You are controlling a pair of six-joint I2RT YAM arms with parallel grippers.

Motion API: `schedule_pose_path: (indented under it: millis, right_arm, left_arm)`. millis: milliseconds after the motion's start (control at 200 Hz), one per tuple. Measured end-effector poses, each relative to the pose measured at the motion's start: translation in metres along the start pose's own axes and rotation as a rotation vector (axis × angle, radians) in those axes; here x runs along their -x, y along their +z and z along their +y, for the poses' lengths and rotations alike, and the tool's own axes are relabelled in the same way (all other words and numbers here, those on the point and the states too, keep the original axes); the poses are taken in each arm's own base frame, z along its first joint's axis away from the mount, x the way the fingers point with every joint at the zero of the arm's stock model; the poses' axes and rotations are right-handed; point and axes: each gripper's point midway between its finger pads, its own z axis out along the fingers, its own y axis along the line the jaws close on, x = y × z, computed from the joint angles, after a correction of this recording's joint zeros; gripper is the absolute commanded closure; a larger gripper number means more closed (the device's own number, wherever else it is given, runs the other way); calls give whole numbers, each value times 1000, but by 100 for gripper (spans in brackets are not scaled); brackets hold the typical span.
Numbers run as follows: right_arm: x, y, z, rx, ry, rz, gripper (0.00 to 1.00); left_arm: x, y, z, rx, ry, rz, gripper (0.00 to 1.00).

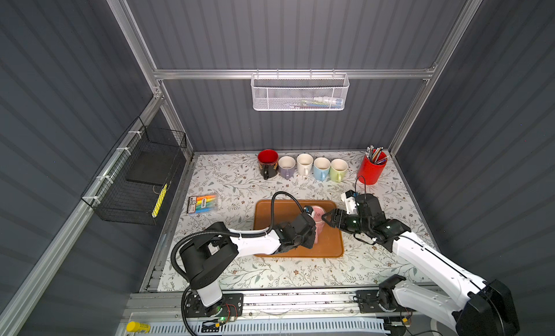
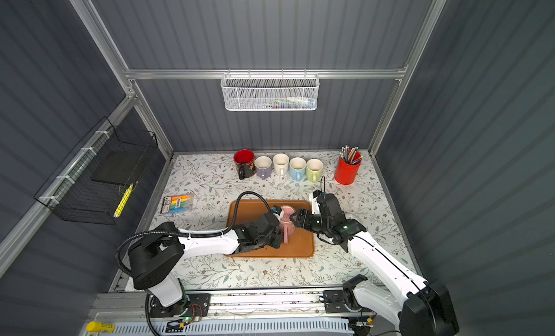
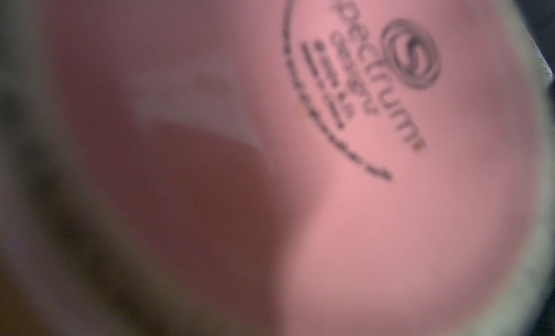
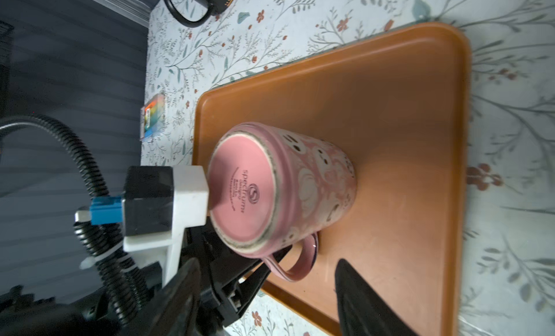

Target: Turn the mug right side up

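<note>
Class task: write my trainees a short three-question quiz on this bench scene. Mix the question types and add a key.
1. True or false: the pink mug on the tray is upside down, base up.
2. How many cups make up the row of mugs at the back? A) three B) five C) seven
3. In one word: is the right pincer open or shut?

Key: 1 true; 2 B; 3 open.
</note>
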Motion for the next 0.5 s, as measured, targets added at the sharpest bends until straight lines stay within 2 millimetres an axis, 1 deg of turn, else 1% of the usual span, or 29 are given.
schedule_pose_path:
  millis: [130,225,270,385,500]
  right_arm:
    - [-2,-5,-10,-73,-19,-12,32]
    - [-5,-7,-13,-119,-47,-13,33]
    - [-7,-8,-13,-137,-61,-11,33]
    - [-11,-10,-10,-177,-100,-11,34]
    - [-12,-11,-4,-211,-141,-18,35]
  left_arm:
    - [1,-1,2,15,1,-7,69]
    - [7,-8,4,33,-2,-29,66]
    - [13,-14,5,40,-3,-48,66]
    - [30,-38,6,54,-11,-119,62]
    - [41,-64,13,80,-21,-189,53]
